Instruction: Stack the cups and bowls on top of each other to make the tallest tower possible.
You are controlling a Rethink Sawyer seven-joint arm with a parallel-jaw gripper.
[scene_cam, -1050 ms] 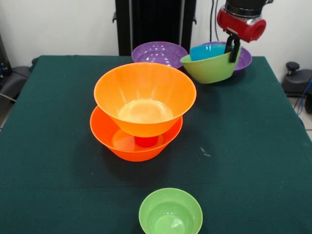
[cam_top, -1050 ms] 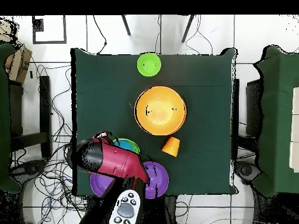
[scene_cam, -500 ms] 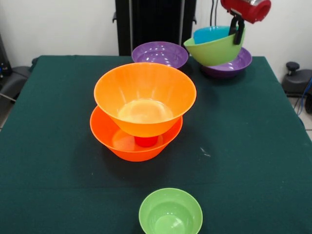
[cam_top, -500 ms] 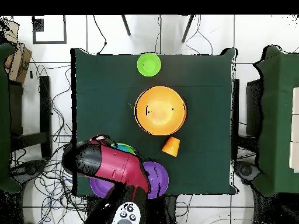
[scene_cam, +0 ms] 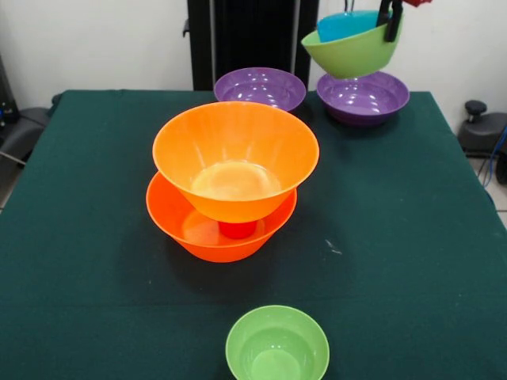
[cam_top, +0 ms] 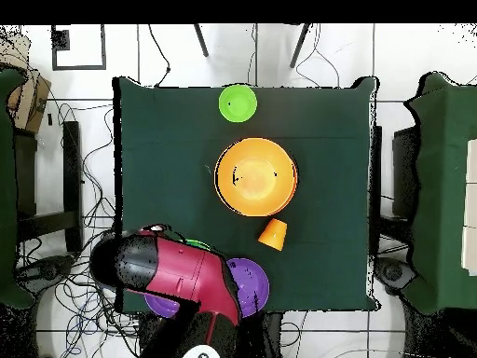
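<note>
Green bowl (scene_cam: pixel 352 49) holding 1 blue bowl (scene_cam: pixel 348 24) has risen, tool-gripped (scene_cam: pixel 390 17).

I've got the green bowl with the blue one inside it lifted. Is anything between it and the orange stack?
Nothing visible. The medium green plastic bowl, holding the small blue bowl, hangs from the gripper above a wide purple bowl. The top large orange bowl of the tower is open, and the second purple bowl sits low beside the route.
</note>
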